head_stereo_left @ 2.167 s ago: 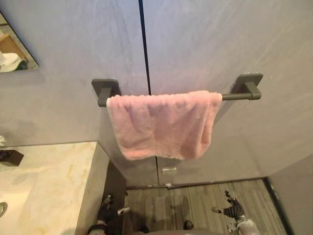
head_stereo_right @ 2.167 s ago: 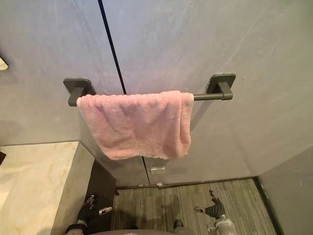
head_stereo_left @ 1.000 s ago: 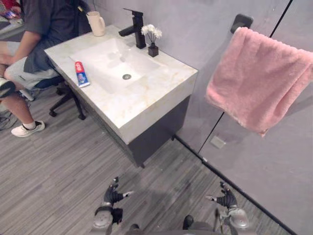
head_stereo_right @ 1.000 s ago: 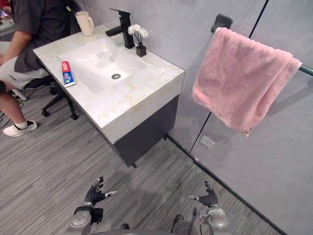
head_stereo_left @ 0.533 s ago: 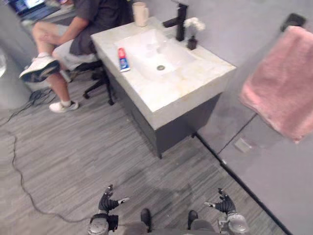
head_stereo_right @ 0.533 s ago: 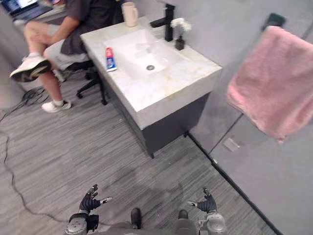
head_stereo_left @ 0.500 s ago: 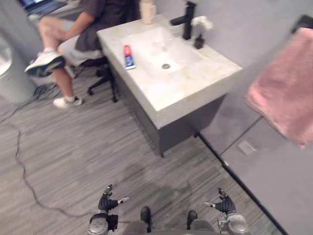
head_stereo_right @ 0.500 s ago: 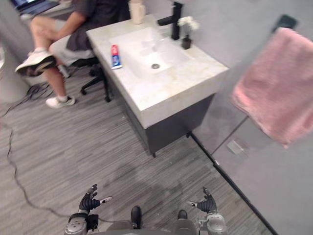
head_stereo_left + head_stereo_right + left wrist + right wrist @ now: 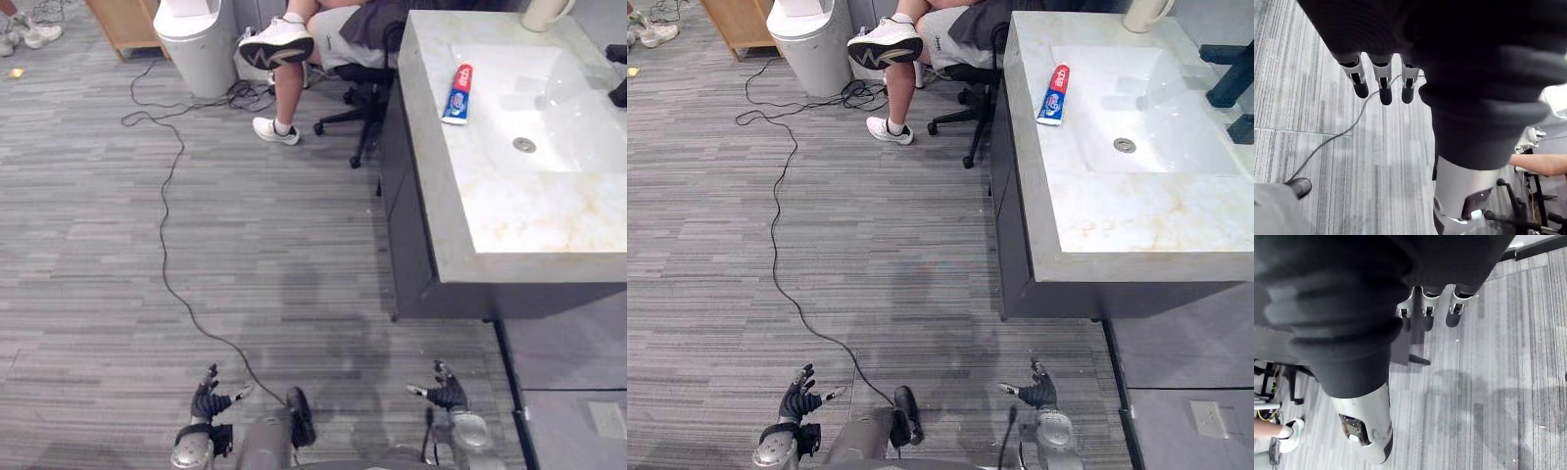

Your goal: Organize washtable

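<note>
The washtable (image 9: 519, 211) is a pale marble counter on a dark cabinet, at the upper right. Its white sink (image 9: 549, 108) has a drain in the middle. A red, white and blue toothpaste tube (image 9: 457, 94) lies on the counter's left rim beside the sink. A cream cup (image 9: 1144, 14) stands at the far corner and a black faucet (image 9: 1231, 70) shows at the right edge. My left hand (image 9: 206, 399) and right hand (image 9: 446, 395) hang low over the floor, far from the counter. Both are open and hold nothing, and their fingers (image 9: 1382, 83) (image 9: 1427, 313) are straight.
A person (image 9: 338, 24) sits on a black wheeled chair (image 9: 358, 88) beside the counter's far left, with one white shoe (image 9: 276, 44) raised. A white bin (image 9: 193, 39) and a wooden cabinet (image 9: 122, 20) stand at the back left. Grey plank floor (image 9: 147, 274) stretches between me and them.
The camera has swung left, so the pink towel and its rail are out of the picture and the washtable sits at the right. Both hands still hang open.
</note>
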`<state>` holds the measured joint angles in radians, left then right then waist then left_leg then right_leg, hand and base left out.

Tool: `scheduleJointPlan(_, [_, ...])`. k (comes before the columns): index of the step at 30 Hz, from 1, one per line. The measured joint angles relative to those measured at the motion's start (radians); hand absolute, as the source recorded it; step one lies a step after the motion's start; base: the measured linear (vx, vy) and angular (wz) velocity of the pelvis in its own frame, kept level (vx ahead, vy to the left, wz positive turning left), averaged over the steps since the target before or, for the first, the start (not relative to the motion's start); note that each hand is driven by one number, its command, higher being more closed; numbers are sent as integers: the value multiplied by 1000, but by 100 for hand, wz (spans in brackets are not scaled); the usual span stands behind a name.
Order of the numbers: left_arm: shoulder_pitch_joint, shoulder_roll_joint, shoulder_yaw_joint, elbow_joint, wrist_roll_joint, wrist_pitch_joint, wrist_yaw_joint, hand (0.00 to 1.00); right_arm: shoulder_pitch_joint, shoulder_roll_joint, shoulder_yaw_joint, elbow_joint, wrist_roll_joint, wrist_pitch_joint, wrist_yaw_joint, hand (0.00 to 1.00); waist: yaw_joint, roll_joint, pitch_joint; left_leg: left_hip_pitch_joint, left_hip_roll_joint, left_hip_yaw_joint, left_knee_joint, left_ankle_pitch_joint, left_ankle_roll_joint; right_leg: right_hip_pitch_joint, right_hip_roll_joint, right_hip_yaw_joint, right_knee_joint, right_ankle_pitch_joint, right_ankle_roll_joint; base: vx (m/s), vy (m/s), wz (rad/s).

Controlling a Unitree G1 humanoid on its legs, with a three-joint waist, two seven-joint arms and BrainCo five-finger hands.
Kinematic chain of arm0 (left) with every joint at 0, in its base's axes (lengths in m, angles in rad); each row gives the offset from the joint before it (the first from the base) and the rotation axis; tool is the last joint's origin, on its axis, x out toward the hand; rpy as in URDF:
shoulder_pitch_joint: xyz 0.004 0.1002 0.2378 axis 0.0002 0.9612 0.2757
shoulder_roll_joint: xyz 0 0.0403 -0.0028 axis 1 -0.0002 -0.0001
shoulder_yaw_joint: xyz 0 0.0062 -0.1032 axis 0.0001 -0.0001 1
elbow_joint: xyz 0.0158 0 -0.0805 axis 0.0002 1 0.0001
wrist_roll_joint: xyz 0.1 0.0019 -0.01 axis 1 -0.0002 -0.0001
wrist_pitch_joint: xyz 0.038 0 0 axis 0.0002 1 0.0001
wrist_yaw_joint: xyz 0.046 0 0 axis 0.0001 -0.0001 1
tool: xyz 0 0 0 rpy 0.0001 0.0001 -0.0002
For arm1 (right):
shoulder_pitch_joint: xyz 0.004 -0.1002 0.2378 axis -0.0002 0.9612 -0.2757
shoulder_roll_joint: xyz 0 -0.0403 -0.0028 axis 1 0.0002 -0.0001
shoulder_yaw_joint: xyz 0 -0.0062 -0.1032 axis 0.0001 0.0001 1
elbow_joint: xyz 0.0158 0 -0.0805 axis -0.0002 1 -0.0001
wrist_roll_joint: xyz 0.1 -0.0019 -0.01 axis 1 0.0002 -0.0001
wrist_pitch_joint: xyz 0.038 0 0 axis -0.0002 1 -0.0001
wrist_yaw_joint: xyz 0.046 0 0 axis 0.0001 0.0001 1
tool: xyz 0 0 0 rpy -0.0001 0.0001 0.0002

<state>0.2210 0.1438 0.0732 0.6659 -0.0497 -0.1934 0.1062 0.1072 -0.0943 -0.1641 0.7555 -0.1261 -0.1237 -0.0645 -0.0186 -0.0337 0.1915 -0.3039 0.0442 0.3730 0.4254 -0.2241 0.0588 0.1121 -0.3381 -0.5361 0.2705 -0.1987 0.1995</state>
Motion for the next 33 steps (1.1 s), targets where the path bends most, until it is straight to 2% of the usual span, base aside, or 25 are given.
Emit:
scheduleJointPlan(1, [1,-1,-2,-16,0,0,-3,0,7,-4,-1,6,0,8,0,0,-7,0,6,9,-13,-8,-11,-3,6,-62,-28,54,143,17,-60,142,199,38])
scheduleJointPlan(2, [1,2,-1,-25,0,1,-7,0,12,-3,-1,6,0,11,0,0,-11,7,7,19,-18,-19,-20,-5,10,-100,-34,102,226,40,-102,201,209,54])
scheduleJointPlan(3, [-7,21,-3,-38,1,1,-15,0,28,8,6,7,0,15,2,0,-24,11,22,64,-26,-63,-60,-9,15,-207,-23,242,427,44,-138,207,153,53])
scheduleJointPlan(4, [-13,30,-3,-38,1,1,-16,0,35,15,7,8,1,15,3,0,-28,14,31,87,-30,-77,-77,-9,17,-233,-2,278,480,4,-124,240,80,58])
scheduleJointPlan(5, [-22,40,-3,-38,1,1,-16,0,42,20,9,10,1,15,3,0,-28,1,39,130,-31,-90,-104,-10,18,-262,27,302,523,-44,-120,257,78,34])
scheduleJointPlan(6, [-26,47,-4,-38,2,0,-16,0,50,19,20,10,1,15,3,0,-27,12,49,168,-32,-98,-128,-8,14,-295,50,292,528,-82,-113,263,84,23])
scheduleJointPlan(8, [-33,50,-4,-33,2,0,-16,0,52,12,28,11,6,13,3,0,-28,12,52,234,-33,-103,-169,-7,7,-367,95,232,411,-109,-109,290,52,20])
scheduleJointPlan(10, [-51,46,-6,-25,2,-1,-17,0,53,7,28,20,8,13,3,0,-38,15,55,271,-37,-118,-191,-7,5,-418,136,211,248,-89,-94,414,3,42])
scheduleJointPlan(11, [-52,46,-17,-23,2,-2,-17,0,55,10,28,23,11,11,4,0,-55,13,54,304,-49,-141,-212,-9,1,-443,162,229,162,-42,-107,496,-55,69])
scheduleJointPlan(13, [-51,41,-31,-7,2,-2,-19,0,58,10,28,23,11,11,7,0,-71,12,53,346,-56,-164,-213,-33,-40,-479,172,261,169,7,-157,466,-106,78])
scheduleJointPlan(14, [-41,38,-31,-5,2,-1,-20,0,63,12,28,23,11,11,12,0,-79,5,49,371,-56,-173,-193,-55,-78,-485,181,246,184,37,-185,497,-181,77])
scheduleJointPlan(15, [-36,40,-30,-7,3,-1,-20,0,79,15,28,20,11,11,15,0,-77,-19,35,376,-62,-168,-136,-78,-115,-482,182,242,181,110,-239,504,-208,70])
scheduleJointPlan(16, [-37,26,-27,3,3,2,-20,0,78,6,24,21,11,12,15,0,-76,-9,36,372,-44,-166,-88,-90,-128,-472,183,237,208,86,-247,528,-180,25])
scheduleJointPlan(17, [-31,10,-24,3,3,3,-21,0,76,0,20,10,13,12,13,0,-71,23,29,343,7,-142,13,-81,-144,-442,210,234,204,69,-263,456,-139,-7])
scheduleJointPlan(19, [-17,-4,-23,3,3,5,-21,0,77,2,21,-9,21,3,11,0,-75,36,32,318,64,-87,185,-25,-169,-379,244,255,181,22,-272,585,-176,-50])
scheduleJointPlan(20, [-15,-17,-23,2,2,9,-23,0,77,3,22,-8,25,4,6,0,-72,42,32,291,105,-68,293,-17,-160,-326,274,288,156,9,-282,642,-178,-81])
scheduleJointPlan(21, [-25,-25,-24,1,2,9,-28,0,77,9,18,-16,42,4,0,0,-73,38,33,275,117,-67,344,-41,-137,-272,290,322,121,3,-288,498,-101,-70])
scheduleJointPlan(24, [-49,-29,-24,-14,2,8,-38,0,76,10,14,-29,47,1,-1,0,-73,21,41,195,109,-69,355,-101,-110,-181,295,401,45,-17,-287,377,-28,-68])
scheduleJointPlan(25, [-45,-32,-24,-28,2,7,-39,0,78,10,16,-32,47,2,-1,0,-62,16,43,128,98,-88,330,-111,-101,-158,301,446,18,-32,-284,316,74,-107])
scheduleJointPlan(27, [-43,-35,-25,-33,2,7,-38,0,78,6,15,-34,47,4,-3,0,-28,16,47,19,46,-208,207,-103,-114,-126,297,544,2,-53,-264,382,190,-139])
scheduleJointPlan(29, [-24,-37,-25,-39,2,7,-37,0,82,9,17,-38,47,4,-3,0,-17,15,47,-40,19,-316,49,-60,-168,-96,285,615,-3,-85,-228,459,338,-127])
scheduleJointPlan(30, [-13,-45,-27,-44,2,8,-34,0,101,10,19,-54,46,6,-3,0,-13,19,44,-47,25,-356,-52,-22,-186,-82,281,668,13,-125,-197,432,347,-143])
scheduleJointPlan(31, [2,-51,-34,-56,2,8,-33,0,130,10,22,-85,46,6,-3,0,2,21,35,-49,40,-342,-31,41,-192,-77,282,714,40,-161,-183,492,385,-155])
scheduleJointPlan(32, [15,-53,-40,-72,2,9,-33,0,155,15,24,-108,45,7,-2,0,9,17,14,-44,40,-314,7,82,-148,-78,268,755,71,-179,-163,542,401,-159])
scheduleJointPlan(33, [25,-57,-34,-87,2,9,-33,0,171,41,38,-125,39,11,0,0,9,-12,-2,-36,42,-262,52,73,-106,-104,247,760,147,-179,-146,536,392,-132])
